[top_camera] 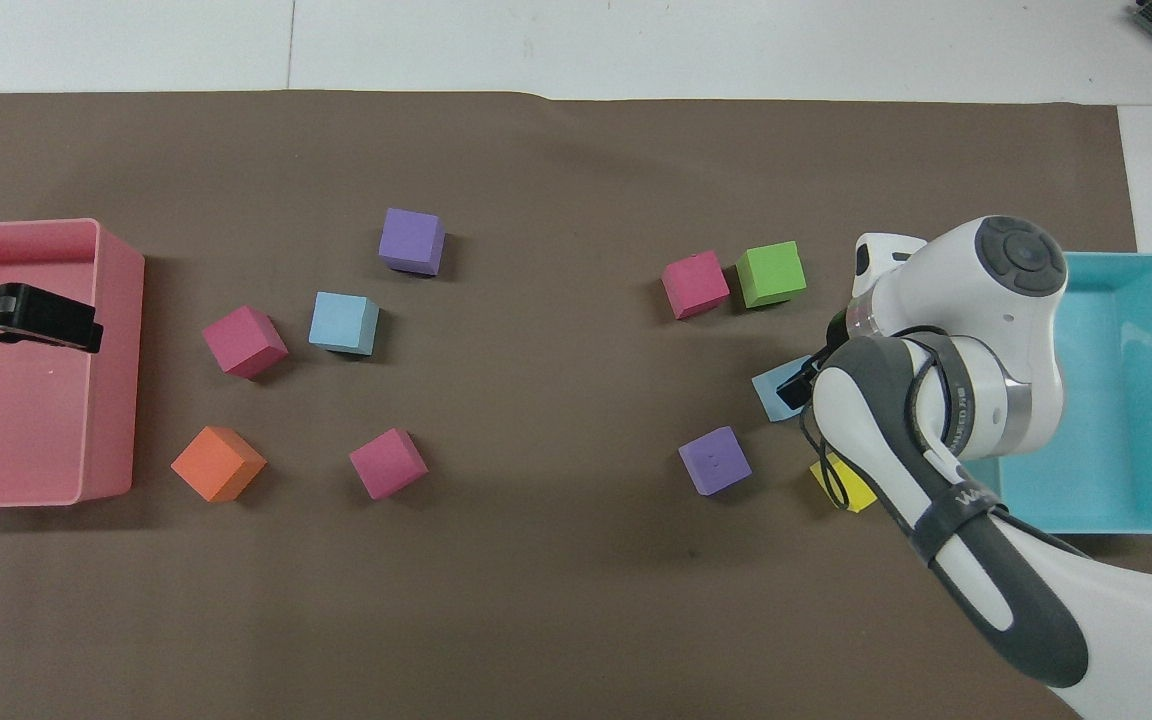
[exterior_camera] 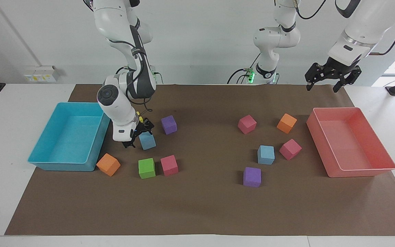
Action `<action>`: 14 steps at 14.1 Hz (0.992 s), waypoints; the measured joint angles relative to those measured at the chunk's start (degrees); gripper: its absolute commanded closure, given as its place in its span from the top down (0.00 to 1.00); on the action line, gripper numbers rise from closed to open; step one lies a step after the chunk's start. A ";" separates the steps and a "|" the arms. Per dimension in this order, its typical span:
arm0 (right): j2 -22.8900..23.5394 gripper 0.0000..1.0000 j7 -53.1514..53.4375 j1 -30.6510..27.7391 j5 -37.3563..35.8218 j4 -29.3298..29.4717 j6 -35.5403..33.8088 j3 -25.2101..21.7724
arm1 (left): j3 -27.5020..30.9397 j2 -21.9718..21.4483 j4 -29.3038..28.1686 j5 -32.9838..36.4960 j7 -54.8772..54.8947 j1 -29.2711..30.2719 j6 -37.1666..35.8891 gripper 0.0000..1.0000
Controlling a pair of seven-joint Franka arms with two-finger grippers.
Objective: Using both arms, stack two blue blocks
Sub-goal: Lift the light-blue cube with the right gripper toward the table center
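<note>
One blue block (exterior_camera: 147, 141) sits on the brown mat beside the turquoise tray (exterior_camera: 63, 166); it also shows in the overhead view (top_camera: 779, 388), half hidden by the arm. My right gripper (exterior_camera: 138, 136) is low at this block, fingers open above its edge, one finger on the tray side. The other blue block (exterior_camera: 265, 154) sits toward the left arm's end, between a pink cube and a purple cube; it also shows in the overhead view (top_camera: 343, 322). My left gripper (exterior_camera: 322, 88) hangs open and empty in the air over the pink tray (exterior_camera: 362, 171) and waits.
Near the right gripper lie a purple cube (exterior_camera: 169, 124), a green cube (exterior_camera: 146, 168), a pink cube (exterior_camera: 169, 165), an orange cube (exterior_camera: 108, 164) and a yellow cube (top_camera: 844, 482). Toward the left arm's end lie two pink cubes, an orange cube (exterior_camera: 286, 123) and a purple cube (exterior_camera: 252, 177).
</note>
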 measured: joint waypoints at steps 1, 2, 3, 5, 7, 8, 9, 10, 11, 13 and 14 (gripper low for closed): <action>0.02 1.00 0.00 0.01 0.71 0.05 -0.10 0.04 | 0.00 0.00 0.00 0.00 0.00 0.00 0.00 1.00; 0.09 1.00 0.00 0.06 1.62 0.00 -0.13 0.08 | 0.00 0.00 0.00 0.00 0.00 0.00 0.00 1.00; 0.20 1.00 0.00 0.21 2.16 -0.23 -0.13 0.13 | 0.00 0.00 0.00 0.00 0.00 0.00 0.00 1.00; 0.41 1.00 0.01 0.65 2.67 -1.27 0.01 0.14 | 0.00 0.00 0.00 0.00 0.00 0.00 0.00 1.00; 0.45 1.00 0.05 0.69 2.72 -2.44 0.98 0.14 | -0.03 0.00 0.00 0.00 0.00 0.00 0.00 1.00; 0.45 1.00 0.16 0.69 2.73 -2.88 1.22 0.13 | -0.05 0.00 0.00 0.00 0.00 0.00 0.00 1.00; 0.46 1.00 0.41 0.70 2.75 -3.26 1.49 0.13 | -0.06 0.00 0.00 0.00 0.00 0.00 0.00 1.00; 0.49 1.00 1.17 0.71 2.77 -3.71 2.42 0.13 | -0.07 0.00 0.00 0.00 0.00 0.00 0.00 1.00; 0.53 1.00 2.27 0.79 2.77 -4.09 3.54 0.15 | -0.08 0.00 0.00 0.00 0.00 0.00 0.00 1.00; 0.55 0.93 3.71 1.77 2.77 -4.59 4.54 0.17 | -0.08 0.00 0.00 0.00 0.00 0.00 0.00 1.00; 0.57 0.88 4.00 2.31 2.77 -4.89 4.74 0.17 | -0.08 0.00 0.00 0.00 0.00 0.00 0.00 1.00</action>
